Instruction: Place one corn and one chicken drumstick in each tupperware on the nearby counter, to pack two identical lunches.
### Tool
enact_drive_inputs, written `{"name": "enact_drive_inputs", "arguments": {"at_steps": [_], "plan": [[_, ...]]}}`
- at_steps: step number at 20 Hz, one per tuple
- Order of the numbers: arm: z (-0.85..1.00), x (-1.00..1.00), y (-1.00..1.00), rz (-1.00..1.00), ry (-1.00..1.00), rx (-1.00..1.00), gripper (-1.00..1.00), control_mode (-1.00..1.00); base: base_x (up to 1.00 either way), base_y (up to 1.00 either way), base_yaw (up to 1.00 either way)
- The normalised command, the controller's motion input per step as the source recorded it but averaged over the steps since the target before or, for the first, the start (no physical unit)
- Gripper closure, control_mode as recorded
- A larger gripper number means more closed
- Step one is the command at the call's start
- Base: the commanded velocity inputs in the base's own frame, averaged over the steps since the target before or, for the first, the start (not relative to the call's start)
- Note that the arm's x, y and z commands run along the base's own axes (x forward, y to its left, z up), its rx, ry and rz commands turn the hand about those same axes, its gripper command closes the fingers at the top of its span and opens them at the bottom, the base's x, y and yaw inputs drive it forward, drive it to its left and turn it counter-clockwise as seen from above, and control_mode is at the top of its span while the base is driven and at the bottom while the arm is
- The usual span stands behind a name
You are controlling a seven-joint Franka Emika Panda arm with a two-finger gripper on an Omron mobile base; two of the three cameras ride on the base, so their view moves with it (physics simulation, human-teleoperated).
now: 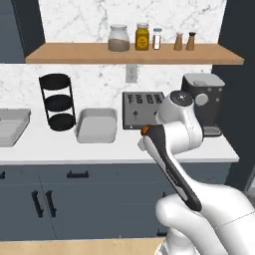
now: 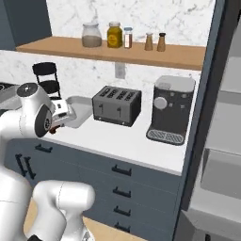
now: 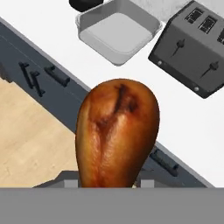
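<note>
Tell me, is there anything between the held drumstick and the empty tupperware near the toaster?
Nothing visible blocks it. The tool holds the chicken drumstick above the counter edge, and the tupperware lies open beyond bare white surface. The toaster stands beside it, off the direct path.

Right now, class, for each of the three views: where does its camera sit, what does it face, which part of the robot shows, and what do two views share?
Left base view: behind the arm on its left, facing the counter; the arm rises at lower right.
Right base view: behind on the right, facing the coffee machine and drawers; the arm rises at lower left.
Hand view: on the hand, looking down along the gripper past the held drumstick to a tupperware.
Shared: the toaster and that tupperware show in all three.
</note>
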Motion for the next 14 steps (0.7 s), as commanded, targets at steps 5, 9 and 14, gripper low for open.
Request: {"name": "enact_drive_inputs", "arguments": {"at_steps": [5, 9, 14], "plan": [[0.00, 0.00, 0.00, 0.00, 0.00, 0.00, 1.00, 1.00, 0.78, 1.00, -0.18], [0.00, 0.00, 0.00, 0.00, 0.00, 0.00, 1.00, 1.00, 0.18, 1.00, -0.18], [0.00, 0.00, 0.00, 0.00, 0.00, 0.00, 1.00, 1.00, 0.14, 1.00, -0.17]]}}
